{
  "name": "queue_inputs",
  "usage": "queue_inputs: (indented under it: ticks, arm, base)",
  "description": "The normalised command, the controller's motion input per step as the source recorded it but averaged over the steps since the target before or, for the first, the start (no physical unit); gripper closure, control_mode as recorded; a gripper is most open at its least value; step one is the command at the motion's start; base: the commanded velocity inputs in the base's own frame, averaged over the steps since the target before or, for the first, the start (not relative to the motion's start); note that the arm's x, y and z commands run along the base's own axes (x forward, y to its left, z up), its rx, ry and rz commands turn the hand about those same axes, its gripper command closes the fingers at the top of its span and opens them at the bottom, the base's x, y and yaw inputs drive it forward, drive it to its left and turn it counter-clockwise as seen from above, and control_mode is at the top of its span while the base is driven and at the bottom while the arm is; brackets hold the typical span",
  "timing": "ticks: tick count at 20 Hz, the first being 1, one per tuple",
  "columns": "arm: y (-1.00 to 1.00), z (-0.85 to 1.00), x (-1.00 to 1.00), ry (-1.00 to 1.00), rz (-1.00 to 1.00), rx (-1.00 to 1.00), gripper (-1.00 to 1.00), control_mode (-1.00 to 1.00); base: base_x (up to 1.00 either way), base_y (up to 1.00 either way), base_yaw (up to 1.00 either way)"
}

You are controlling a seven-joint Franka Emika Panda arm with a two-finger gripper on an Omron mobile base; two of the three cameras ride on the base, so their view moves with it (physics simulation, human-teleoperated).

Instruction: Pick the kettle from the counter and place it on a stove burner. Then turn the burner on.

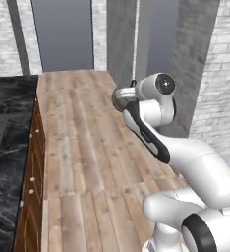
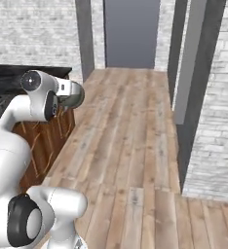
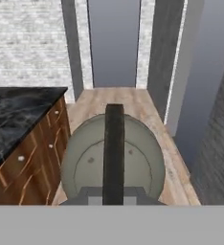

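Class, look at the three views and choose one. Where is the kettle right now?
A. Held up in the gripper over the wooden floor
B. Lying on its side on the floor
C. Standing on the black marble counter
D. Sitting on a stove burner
A: the kettle hangs by its dark handle from the shut gripper, with floor planks beneath it and the counter off to the side.

No text, label, brand, number or sign can be read in any of the views. The kettle (image 3: 111,160) carries no marking on its grey body or dark handle, the counter (image 3: 18,112) shows marble veins (no lettering), and the brick walls and wooden floor are plain.
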Motion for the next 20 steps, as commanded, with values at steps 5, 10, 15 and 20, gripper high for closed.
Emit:
queue_inputs:
  ticks: [5, 10, 15, 20]
  arm:
    - [0.0, 0.0, 0.0, 0.0, 0.0, 0.0, 1.0, 1.0]
    - [0.0, 0.0, 0.0, 0.0, 0.0, 0.0, 1.0, 1.0]
    - [0.0, 0.0, 0.0, 0.0, 0.0, 0.0, 1.0, 1.0]
    - [0.0, 0.0, 0.0, 0.0, 0.0, 0.0, 1.0, 1.0]
  base:
    - [1.0, -0.09, 0.46]
    - [0.81, -0.08, 0.67]
    - [0.22, -0.08, 0.72]
    - [0.0, -0.1, 0.73]
